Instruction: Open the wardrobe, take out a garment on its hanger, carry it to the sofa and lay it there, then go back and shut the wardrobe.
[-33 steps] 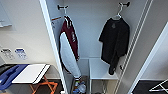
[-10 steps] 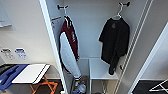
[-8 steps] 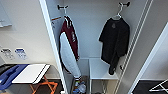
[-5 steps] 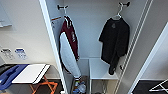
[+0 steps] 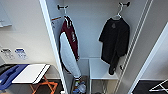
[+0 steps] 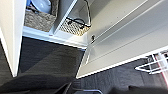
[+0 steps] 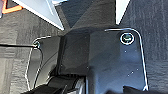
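Inside the open wardrobe (image 5: 150,37), a maroon jacket (image 5: 70,47) hangs beside the garment (image 5: 115,41).

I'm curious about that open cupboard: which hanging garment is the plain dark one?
The black top on the white hanger, hanging at the right; the other is a maroon jacket with white sleeves.

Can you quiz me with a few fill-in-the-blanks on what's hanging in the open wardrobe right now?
1. The black garment hangs on a white hanger on the ____ side of the wardrobe in the head view.
2. The maroon jacket has ____ sleeves.
3. The wardrobe doors stand ____.
4. Below the black garment sits a white ____.

Missing words: right; white; open; shelf
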### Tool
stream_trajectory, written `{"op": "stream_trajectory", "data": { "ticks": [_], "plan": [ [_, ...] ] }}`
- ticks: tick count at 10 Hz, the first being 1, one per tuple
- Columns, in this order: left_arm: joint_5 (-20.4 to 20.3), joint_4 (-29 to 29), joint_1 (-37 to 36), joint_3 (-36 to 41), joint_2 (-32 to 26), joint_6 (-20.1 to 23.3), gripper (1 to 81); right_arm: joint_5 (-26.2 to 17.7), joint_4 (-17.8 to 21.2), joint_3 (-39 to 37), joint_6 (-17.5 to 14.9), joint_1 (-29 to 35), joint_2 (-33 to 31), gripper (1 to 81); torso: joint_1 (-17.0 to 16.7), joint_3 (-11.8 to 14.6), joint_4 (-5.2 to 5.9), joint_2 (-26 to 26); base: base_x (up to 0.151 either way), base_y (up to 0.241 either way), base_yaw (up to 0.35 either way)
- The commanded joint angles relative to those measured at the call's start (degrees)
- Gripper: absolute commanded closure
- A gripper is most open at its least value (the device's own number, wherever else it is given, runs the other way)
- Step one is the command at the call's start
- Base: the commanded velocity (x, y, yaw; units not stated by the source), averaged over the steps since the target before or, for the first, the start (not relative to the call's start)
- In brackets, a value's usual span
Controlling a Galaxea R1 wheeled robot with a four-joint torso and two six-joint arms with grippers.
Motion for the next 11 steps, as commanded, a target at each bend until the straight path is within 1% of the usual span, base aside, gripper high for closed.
{"op": "stream_trajectory", "data": {
  "ticks": [1,2,3,4,5,6,9,11],
  "plan": [
    [-2.45,-0.35,-6.80,4.30,-2.02,-18.17,1.0,-2.86,-0.62,0.32,-0.04,2.64,-0.44,1.0,0.00,0.00,0.00,0.00,0.000,0.000,0.000],
    [-2.97,-0.62,-7.15,4.04,-1.41,-22.82,1.0,-3.22,-0.62,0.32,-0.13,2.81,-0.44,1.0,0.00,0.00,0.00,0.00,0.000,0.000,0.000],
    [-4.97,-0.53,-7.15,3.52,-1.91,-27.31,1.0,-3.22,-0.62,0.32,-0.13,2.73,-0.44,1.0,0.00,0.00,0.00,0.00,0.000,0.000,0.000],
    [-8.60,-0.62,-6.98,2.19,-2.37,-30.60,1.0,-3.39,-0.62,0.40,-0.13,2.90,-0.44,1.0,0.00,0.00,0.00,0.00,0.000,0.000,0.000],
    [-11.65,-0.96,-6.63,0.02,-2.02,-31.04,1.0,-3.48,-0.62,0.49,-0.13,3.08,-0.44,1.0,0.00,0.00,0.00,0.00,0.000,0.000,0.000],
    [-14.06,-2.73,-6.63,-3.79,-0.61,-31.04,1.0,-3.66,-0.62,0.58,-0.13,3.08,-0.44,1.0,0.00,0.00,0.00,0.00,0.000,0.000,0.000],
    [-17.04,-7.83,-6.45,-15.30,4.14,-31.04,1.0,-4.45,-0.97,0.67,-0.13,3.17,-0.53,1.0,0.00,0.00,0.00,0.00,0.000,0.000,0.000],
    [-17.31,-12.83,-5.83,-22.24,7.39,-31.13,1.0,-5.06,-1.41,1.02,-0.13,3.34,-0.53,1.0,0.00,0.00,0.00,0.00,0.000,0.000,0.000]
  ]
}}
